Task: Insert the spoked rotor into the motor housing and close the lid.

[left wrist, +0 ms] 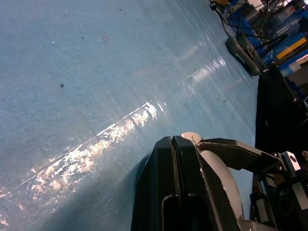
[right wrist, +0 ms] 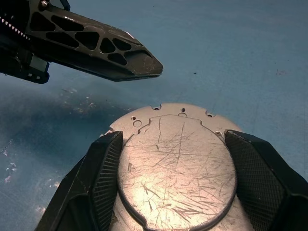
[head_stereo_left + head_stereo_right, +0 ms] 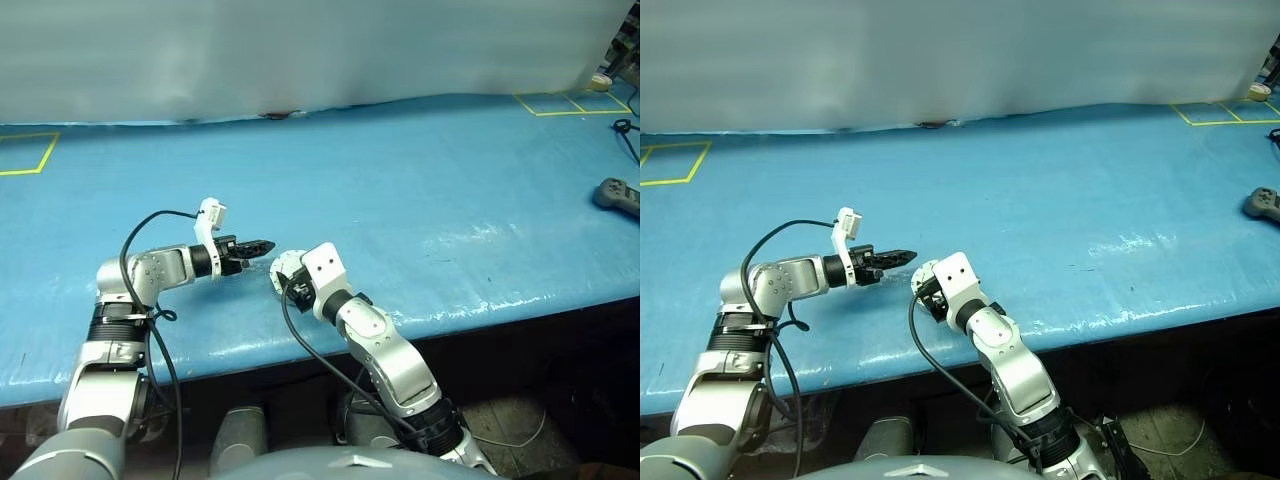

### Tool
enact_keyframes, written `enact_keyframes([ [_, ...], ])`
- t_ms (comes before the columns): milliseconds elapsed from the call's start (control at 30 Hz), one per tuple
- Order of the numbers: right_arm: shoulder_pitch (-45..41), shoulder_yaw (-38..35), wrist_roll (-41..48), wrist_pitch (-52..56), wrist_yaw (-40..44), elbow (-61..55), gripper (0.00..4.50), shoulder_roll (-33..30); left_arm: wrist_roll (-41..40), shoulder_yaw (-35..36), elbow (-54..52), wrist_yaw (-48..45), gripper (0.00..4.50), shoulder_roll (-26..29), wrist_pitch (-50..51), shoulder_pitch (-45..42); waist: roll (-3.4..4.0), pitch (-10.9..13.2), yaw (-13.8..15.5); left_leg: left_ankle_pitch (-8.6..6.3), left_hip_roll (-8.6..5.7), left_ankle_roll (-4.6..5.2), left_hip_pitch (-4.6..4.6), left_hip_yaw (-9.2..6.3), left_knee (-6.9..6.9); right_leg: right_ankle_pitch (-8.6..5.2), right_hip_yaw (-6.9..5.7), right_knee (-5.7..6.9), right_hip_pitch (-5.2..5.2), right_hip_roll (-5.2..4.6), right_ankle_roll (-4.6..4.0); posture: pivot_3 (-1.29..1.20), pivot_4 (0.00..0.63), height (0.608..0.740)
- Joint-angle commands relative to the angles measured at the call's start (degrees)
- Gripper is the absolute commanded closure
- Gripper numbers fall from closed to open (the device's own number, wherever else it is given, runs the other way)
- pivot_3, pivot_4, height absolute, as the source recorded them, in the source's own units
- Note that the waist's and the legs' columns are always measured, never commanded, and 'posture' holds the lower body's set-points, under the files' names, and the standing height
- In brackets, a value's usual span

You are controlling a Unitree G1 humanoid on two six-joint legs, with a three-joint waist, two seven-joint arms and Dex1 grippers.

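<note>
Right gripper (image 2: 175, 192) clamped from both sides on the lid (image 2: 177, 166): a round silver metal disc, plain face scored with fine scratches, a raised circle stepped at its middle and small screw holes along the far rim, gripped by two black fingers (image 2: 98, 185) with cross-hatched pads. Held with the motor housing (image 3: 285, 268) just above the table, back from its near edge, beside the left gripper (image 3: 262, 245). Left gripper's two slim black fingers, skeletal with cut-out webs, pressed together in the left wrist view with nothing between them, tips hovering just beside the disc's rim, apart from it. Spoked rotor impossible to make out. Beneath, a blue table (image 3: 400, 180) covered in a smooth plastic sheet, slightly wrinkled, glossy glare streaks near the front edge, a few dark specks. Wide bare stretch beyond and to either side of both grippers. Yellow tape squares (image 3: 25, 155) at the far corners, a dark grey handheld controller (image 3: 617, 195) well apart at the right edge, a pale wall behind
</note>
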Motion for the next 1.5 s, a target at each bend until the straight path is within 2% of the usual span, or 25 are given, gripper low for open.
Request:
enact_keyframes([
  [33,1.3,-1.0,-0.6,1.6,-0.9,1.8,1.46,-0.4,0.6,0.0,1.1,-1.6,3.24,0.4,0.6,-3.3,0.00,0.0,0.1,0.00,0.00,0.00,0.00,0.00,0.00,0.00,-0.01,0.00,0.00,0.00,0.00,0.00,0.150,0.740],
  [333,1.5,-1.1,-0.8,1.4,-1.3,1.7,1.46,-0.3,0.8,0.3,4.3,-3.1,0.20,-1.4,1.1,-7.2,0.00,0.0,0.1,0.00,-0.01,0.00,-0.01,0.00,0.01,0.00,-0.01,0.00,0.00,0.00,0.00,0.00,0.150,0.740],
  [367,1.6,-1.1,-0.8,1.4,-1.3,1.6,1.46,-0.3,1.0,0.4,4.4,-3.0,0.05,-1.6,0.7,-7.4,0.00,0.0,0.2,0.00,-0.01,0.00,-0.01,0.00,0.02,0.00,0.00,0.00,0.01,0.00,0.01,0.00,0.150,0.740],
  [433,1.7,-1.1,-0.9,1.4,-1.5,1.6,1.46,-0.3,1.1,0.9,4.3,-3.2,0.05,-2.1,-0.4,-7.6,0.00,0.0,0.1,0.00,-0.01,0.00,-0.01,0.00,0.02,0.00,0.00,0.00,0.01,0.00,0.01,0.00,0.150,0.740],
  [467,1.8,-1.2,-0.9,1.4,-1.5,1.5,1.46,-0.3,1.3,1.1,4.2,-3.1,0.18,-2.3,-0.9,-7.6,0.00,0.0,0.1,0.00,-0.01,0.00,-0.01,0.00,0.02,0.00,0.00,0.00,0.01,0.00,0.01,0.00,0.150,0.740],
  [567,2.0,-1.3,-0.9,1.4,-1.7,1.4,1.46,-0.2,0.4,1.9,3.9,-4.3,1.00,-2.5,-0.7,-7.6,0.00,0.0,0.1,0.00,-0.01,0.00,-0.03,-0.01,0.00,0.00,0.00,-0.01,-0.01,0.00,0.01,0.00,0.150,0.740],
  [767,1.9,-1.4,-0.9,1.4,-1.8,1.5,1.46,-0.2,1.5,0.5,3.7,-6.4,3.04,-1.6,-0.3,-7.7,0.00,0.0,0.3,0.00,-0.03,0.00,-0.03,-0.01,0.01,0.00,0.00,-0.01,0.00,-0.01,0.02,0.00,0.150,0.740],
  [900,1.8,-1.3,-0.8,1.2,-1.7,1.6,1.46,-0.2,4.9,-1.3,5.7,-4.0,4.35,-1.1,0.1,-8.0,0.00,0.0,0.3,0.00,-0.03,0.00,-0.03,-0.03,0.01,-0.01,0.00,-0.01,0.00,-0.01,0.02,0.00,0.150,0.740],
  [1500,2.0,-0.8,-0.9,1.0,-1.5,1.7,1.46,-0.5,6.2,-0.2,7.8,-2.7,4.35,-1.6,3.3,-7.7,0.00,0.0,0.4,0.00,-0.02,0.00,-0.03,-0.03,0.01,-0.01,-0.01,0.00,0.00,-0.01,0.02,0.00,0.150,0.740],
])
